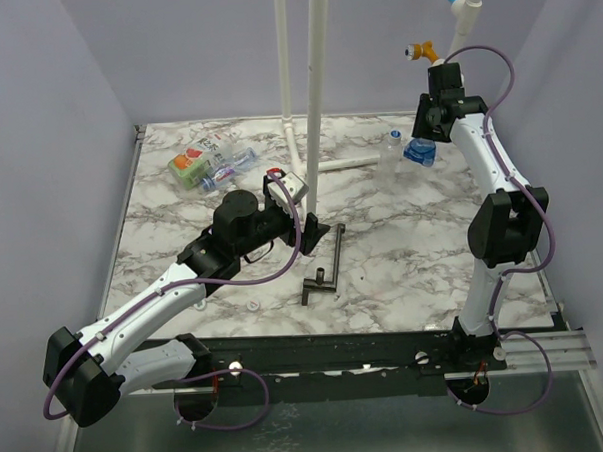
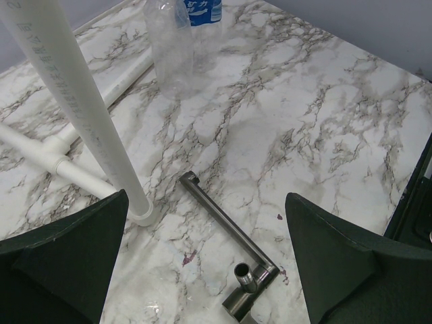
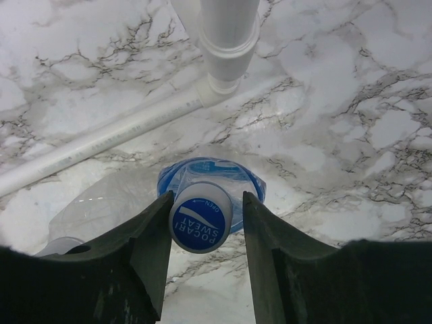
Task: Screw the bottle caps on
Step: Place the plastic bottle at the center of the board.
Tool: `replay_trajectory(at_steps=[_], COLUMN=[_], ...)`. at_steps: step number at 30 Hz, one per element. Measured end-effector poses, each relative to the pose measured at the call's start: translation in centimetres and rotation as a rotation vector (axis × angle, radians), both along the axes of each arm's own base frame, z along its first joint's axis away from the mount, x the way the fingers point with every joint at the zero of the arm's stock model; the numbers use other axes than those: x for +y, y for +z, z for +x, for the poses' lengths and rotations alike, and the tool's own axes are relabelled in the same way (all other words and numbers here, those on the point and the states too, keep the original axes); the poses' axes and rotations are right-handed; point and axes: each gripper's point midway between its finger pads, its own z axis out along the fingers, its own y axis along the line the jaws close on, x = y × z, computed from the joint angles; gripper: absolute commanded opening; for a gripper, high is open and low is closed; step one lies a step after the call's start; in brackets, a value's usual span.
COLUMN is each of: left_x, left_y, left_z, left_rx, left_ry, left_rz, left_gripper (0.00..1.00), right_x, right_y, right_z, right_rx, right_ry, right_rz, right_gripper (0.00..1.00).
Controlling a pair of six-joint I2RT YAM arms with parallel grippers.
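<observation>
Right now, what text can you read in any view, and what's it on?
"POCARI SWEAT": top of the blue cap.
"OPEN": same cap, smaller print.
Blue-labelled bottle: label characters cut off, unreadable.
White pipe: faint print, blurred.
Lying bottles: labels too small.

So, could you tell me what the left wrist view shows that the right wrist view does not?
Only left wrist: the grey metal L-shaped piece lying flat, and the open left end effector. Only right wrist: the blue cap between the fingers of the right end effector. Both: white pipes, the marble table, and a blue-labelled bottle, possibly the same one.
</observation>
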Motion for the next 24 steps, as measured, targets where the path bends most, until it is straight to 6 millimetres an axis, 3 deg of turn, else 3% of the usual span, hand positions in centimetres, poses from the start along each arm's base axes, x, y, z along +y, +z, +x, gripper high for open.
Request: replay_trajectory(at_steps=[24], left_x=[0.0], left_y=[-0.2], left_z=[0.1], left_rx=[0.004], left_ry=[-0.001], left_rz=[0.003], left_gripper=[0.99], right_x=[0.5], right_y=[1.2], right_z=[0.0], right_rx=[-0.029], right_ry=[0.015], right_rz=[0.03], right_gripper=[0.51])
